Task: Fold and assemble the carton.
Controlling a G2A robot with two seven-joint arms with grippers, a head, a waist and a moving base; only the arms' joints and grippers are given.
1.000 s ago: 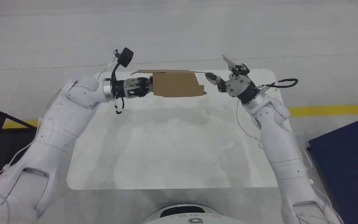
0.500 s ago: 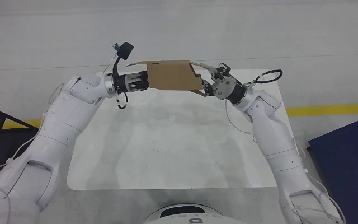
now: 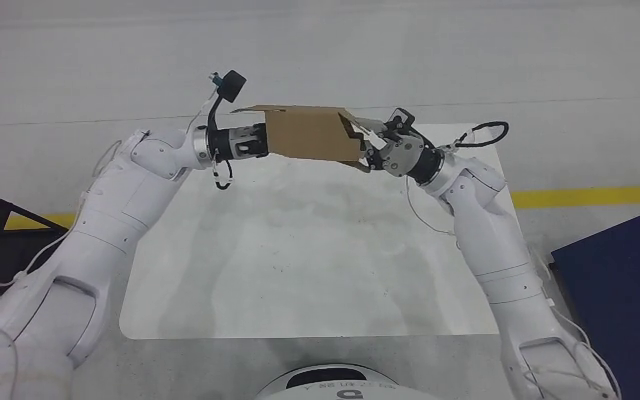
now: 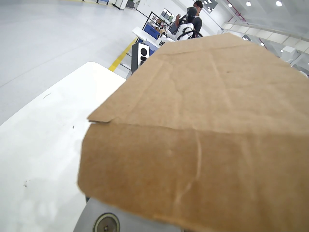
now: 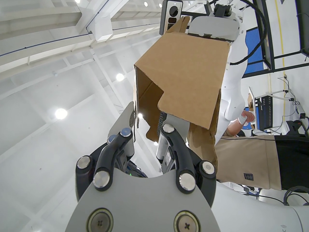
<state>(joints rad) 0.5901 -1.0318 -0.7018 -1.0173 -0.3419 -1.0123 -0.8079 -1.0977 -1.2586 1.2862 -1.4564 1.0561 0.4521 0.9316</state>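
Carton is aloft over the far edge of the desk, clear of the surface and strung between the two arms. Left end effector is closed on the carton's left end and, by my reading, carries its whole weight. Right end effector is at the right end, its fingers standing apart, one just outside the side wall and the other under the near panel, with a notched flap hanging in the gap; nothing is pinched yet. From the right wrist the carton reads as an open rectangular tube, not yet squared. The step in hand looks like taking hold of the right end to square the tube and fold the flaps. To do it well: keep the left grip firm and level, bring the right fingers down on one wall well past its raw edge rather than on the loose flap, then push along the creases rather than across a panel. A grip on the flap alone would likely let the tube collapse or twist. Against a second ago: the carton was lower and flatter-looking, and the right end effector stood off its right end with a clear gap; it has since closed in and met the carton, and the left arm has lifted its end slightly.
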